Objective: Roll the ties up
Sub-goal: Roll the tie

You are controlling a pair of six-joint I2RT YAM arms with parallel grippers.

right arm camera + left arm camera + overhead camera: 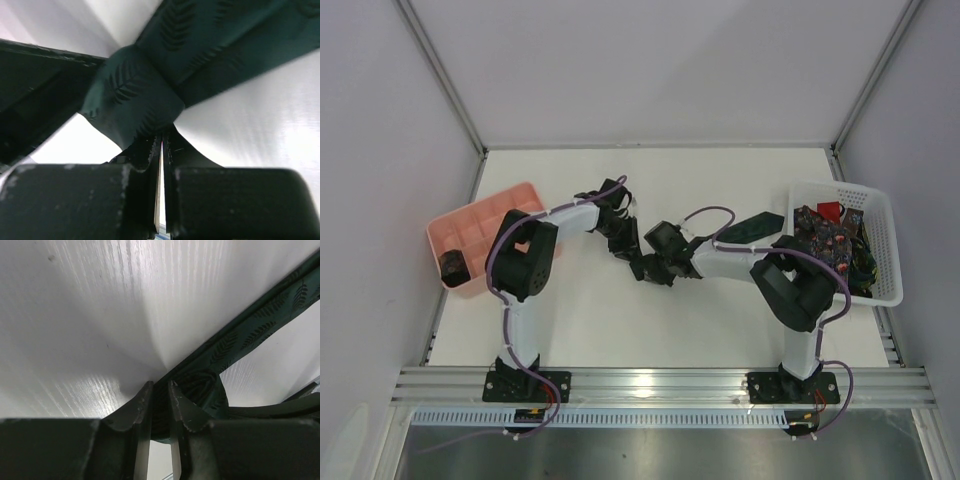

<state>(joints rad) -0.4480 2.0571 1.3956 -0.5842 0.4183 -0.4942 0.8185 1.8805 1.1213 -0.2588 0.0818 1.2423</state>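
Note:
A dark green tie with a leaf pattern lies across the white table, running from the middle toward the basket. Its near end is wound into a small coil. My left gripper is shut on that coil, with dark fabric filling the gap between its fingers. My right gripper pinches a bunched fold of the same tie, its jaws nearly touching. From above, both grippers meet at the table's middle. More ties, one floral and one red, lie in the basket.
The white lattice basket stands at the right edge. At the left edge sits the pink compartment tray, with one dark rolled tie in a near compartment. White walls close the table's back and sides.

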